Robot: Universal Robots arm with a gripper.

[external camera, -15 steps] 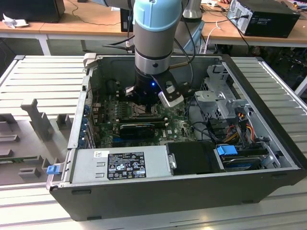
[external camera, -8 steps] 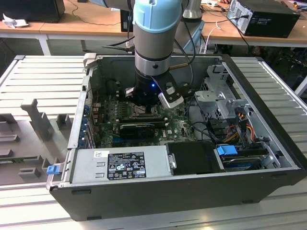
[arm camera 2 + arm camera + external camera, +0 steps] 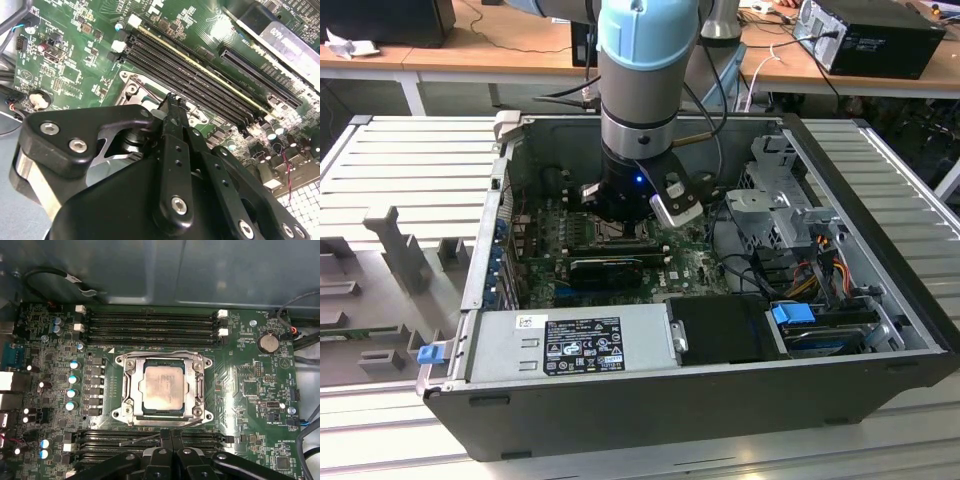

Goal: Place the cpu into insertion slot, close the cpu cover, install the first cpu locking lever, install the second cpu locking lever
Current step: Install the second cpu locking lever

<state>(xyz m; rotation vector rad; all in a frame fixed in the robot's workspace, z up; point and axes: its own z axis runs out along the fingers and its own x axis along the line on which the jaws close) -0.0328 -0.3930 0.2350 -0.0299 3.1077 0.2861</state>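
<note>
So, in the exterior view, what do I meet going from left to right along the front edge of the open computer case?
blue latch → silver power supply → black shroud → blue drive tab

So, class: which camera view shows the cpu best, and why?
The first wrist view: the cpu lies face-on in the insertion slot, framed by the cpu cover. In the second wrist view the gripper hides most of that area; in the exterior view the arm stands over it.
</note>
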